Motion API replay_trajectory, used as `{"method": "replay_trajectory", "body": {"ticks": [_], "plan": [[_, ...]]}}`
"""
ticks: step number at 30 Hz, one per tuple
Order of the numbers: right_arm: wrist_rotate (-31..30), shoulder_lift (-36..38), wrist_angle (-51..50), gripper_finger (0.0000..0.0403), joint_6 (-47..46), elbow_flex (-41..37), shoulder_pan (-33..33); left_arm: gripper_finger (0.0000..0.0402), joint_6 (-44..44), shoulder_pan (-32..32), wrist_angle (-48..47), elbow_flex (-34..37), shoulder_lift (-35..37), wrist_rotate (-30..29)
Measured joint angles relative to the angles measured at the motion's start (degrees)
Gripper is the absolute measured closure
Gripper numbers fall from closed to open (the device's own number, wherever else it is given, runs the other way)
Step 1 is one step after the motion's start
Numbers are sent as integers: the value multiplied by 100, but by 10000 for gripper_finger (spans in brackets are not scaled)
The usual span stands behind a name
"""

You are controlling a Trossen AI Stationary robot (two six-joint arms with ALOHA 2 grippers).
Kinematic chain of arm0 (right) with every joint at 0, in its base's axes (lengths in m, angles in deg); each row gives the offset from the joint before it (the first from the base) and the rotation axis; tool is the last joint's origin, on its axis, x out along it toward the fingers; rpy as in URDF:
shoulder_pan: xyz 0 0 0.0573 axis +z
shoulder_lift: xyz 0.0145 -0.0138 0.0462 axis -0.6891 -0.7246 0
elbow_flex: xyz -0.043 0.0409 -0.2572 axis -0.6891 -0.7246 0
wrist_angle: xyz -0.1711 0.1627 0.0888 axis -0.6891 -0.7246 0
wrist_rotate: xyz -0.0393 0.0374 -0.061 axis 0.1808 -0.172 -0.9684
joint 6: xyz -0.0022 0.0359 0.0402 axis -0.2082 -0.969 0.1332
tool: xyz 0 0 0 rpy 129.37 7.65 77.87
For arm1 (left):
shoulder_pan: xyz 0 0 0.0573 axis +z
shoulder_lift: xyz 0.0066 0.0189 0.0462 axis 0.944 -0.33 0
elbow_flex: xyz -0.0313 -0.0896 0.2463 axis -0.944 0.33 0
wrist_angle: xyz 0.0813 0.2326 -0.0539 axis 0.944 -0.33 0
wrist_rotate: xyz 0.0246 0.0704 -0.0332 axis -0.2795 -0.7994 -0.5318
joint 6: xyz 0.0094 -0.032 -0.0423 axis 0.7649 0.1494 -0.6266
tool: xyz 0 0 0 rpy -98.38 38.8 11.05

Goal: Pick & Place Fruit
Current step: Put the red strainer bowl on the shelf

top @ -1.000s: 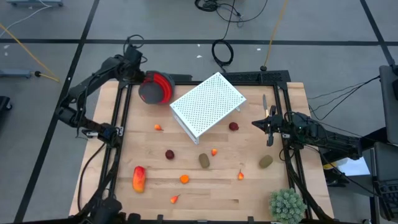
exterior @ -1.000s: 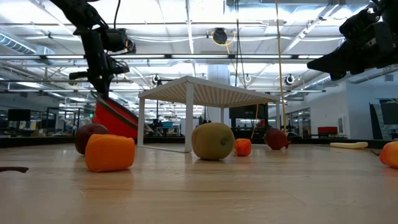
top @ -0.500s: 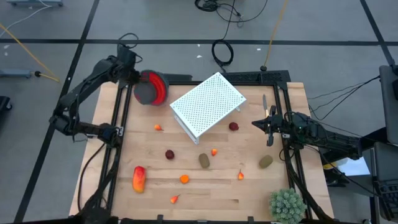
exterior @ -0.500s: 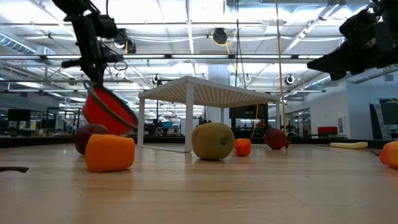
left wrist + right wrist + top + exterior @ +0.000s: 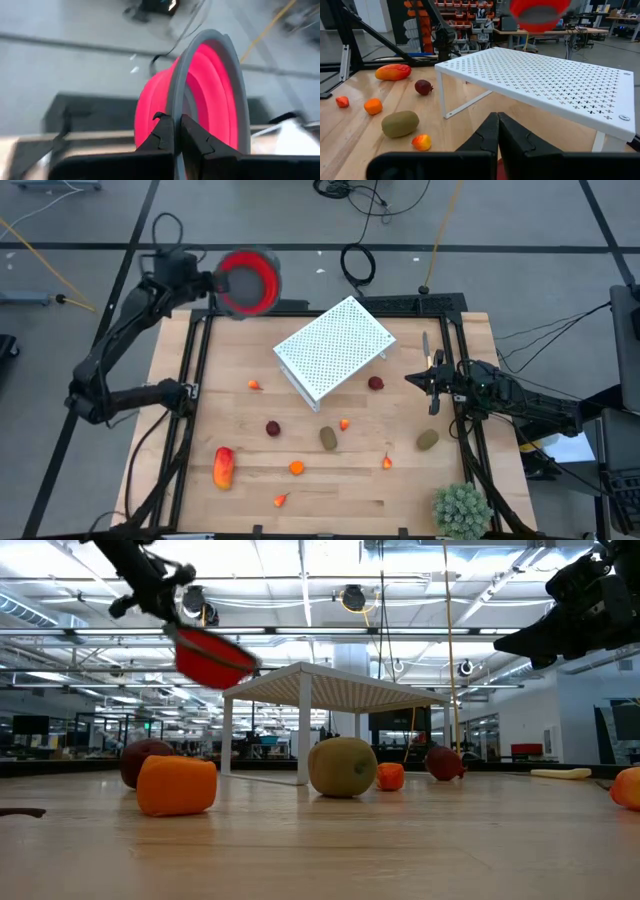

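Here, nearest the counter's (image 5: 400, 490) front edge, the fruit (image 5: 328, 438) lies scattered on the wood: the long red-orange piece (image 5: 223, 467), orange bits, two brown-green ovals, dark red balls; beyond stands the white perforated rack (image 5: 334, 350); my right fingers (image 5: 433, 378) hover pressed together, empty, beside it; farthest, my left fingers (image 5: 174, 138) clamp the red bowl's (image 5: 248, 281) grey rim, aloft past the counter's back-left corner.

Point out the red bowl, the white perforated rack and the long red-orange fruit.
red bowl (image 5: 247, 282), high view, on its red inside, held by the left gripper.
white perforated rack (image 5: 335, 347), high view, middle of its top.
long red-orange fruit (image 5: 224, 468), high view, middle of its body.
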Motion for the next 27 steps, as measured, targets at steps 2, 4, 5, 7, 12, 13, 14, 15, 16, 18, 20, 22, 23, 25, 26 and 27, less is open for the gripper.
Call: {"method": "replay_trajectory", "body": {"ticks": [2,4,5,7,12,13,14,15,16,18,20,22,23,25,26,27], "plan": [[0,-1,0,403,-1,2,1,401,-11,-55,361,0,114,169],[0,-2,0,403,-1,2,-2,401,-86,-118,691,-2,179,401],[0,0,0,403,-1,0,-1,401,-127,-151,820,-2,188,521],[0,-1,0,403,2,1,-2,401,-200,-237,1030,-2,184,844],[0,0,0,403,2,0,-2,401,-451,-464,1369,-2,166,1653],[0,-2,0,403,0,0,-2,401,-473,-523,1410,-2,166,1797],[0,-1,0,403,0,1,-1,401,-519,-587,1450,-2,165,1937],[0,0,0,403,0,2,-2,401,-567,-648,1479,-2,166,2086],[0,1,0,403,0,2,-2,401,-588,-717,1520,-2,166,2251],[0,0,0,403,0,1,0,401,-620,-840,1612,-2,166,2560],[0,0,0,403,1,0,-2,401,-695,-958,1658,-2,166,2864],[0,-1,0,403,0,1,0,401,-758,-1071,1743,-2,166,3127],[0,1,0,403,2,1,0,401,-786,-1145,1795,-2,166,3246],[0,-2,0,403,1,2,-1,401,-912,-1303,1933,-2,166,3440],[0,-1,0,403,0,0,-2,401,-964,-1394,2014,-2,166,3527],[0,1,0,403,2,0,-1,401,-1026,-1490,2084,-2,166,3600]]}}
